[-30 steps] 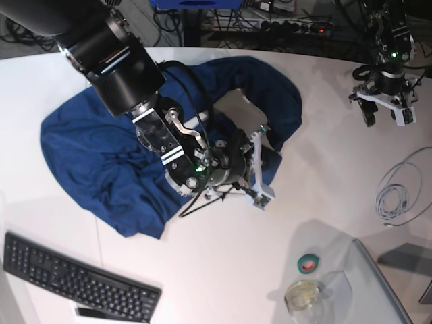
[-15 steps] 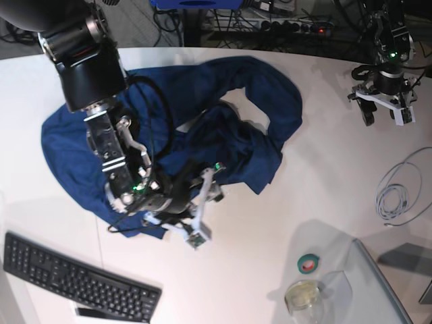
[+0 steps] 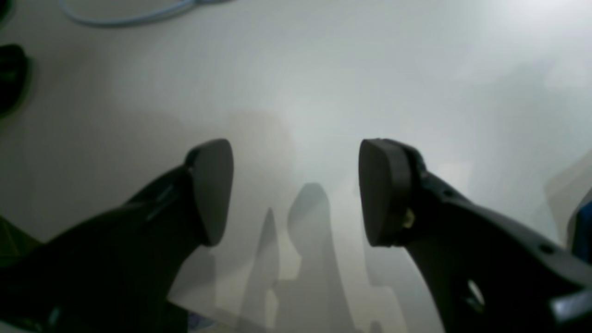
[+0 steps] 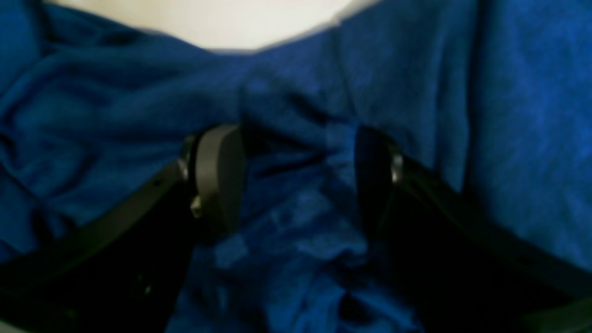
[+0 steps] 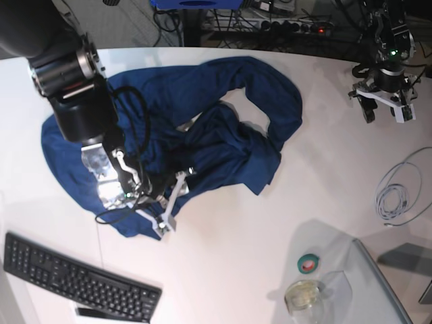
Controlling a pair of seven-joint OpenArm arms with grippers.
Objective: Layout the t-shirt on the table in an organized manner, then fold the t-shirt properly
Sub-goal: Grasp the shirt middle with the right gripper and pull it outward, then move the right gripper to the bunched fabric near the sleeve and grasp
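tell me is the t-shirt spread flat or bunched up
Bunched up: the t-shirt lies crumpled in heaped folds on the table, no sleeves laid out.

soft matt cloth t-shirt (image 5: 202, 101), smooth white table (image 5: 324, 189)

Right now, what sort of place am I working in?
Probably a robotics lab or test bench: a white table carrying a keyboard, a coiled cable and tape, with power strips and tangled wiring behind.

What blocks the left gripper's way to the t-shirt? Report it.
Nothing visible. The left gripper hangs open over bare table, well apart from the t-shirt. The coiled cable lies off to the side, out of that path.
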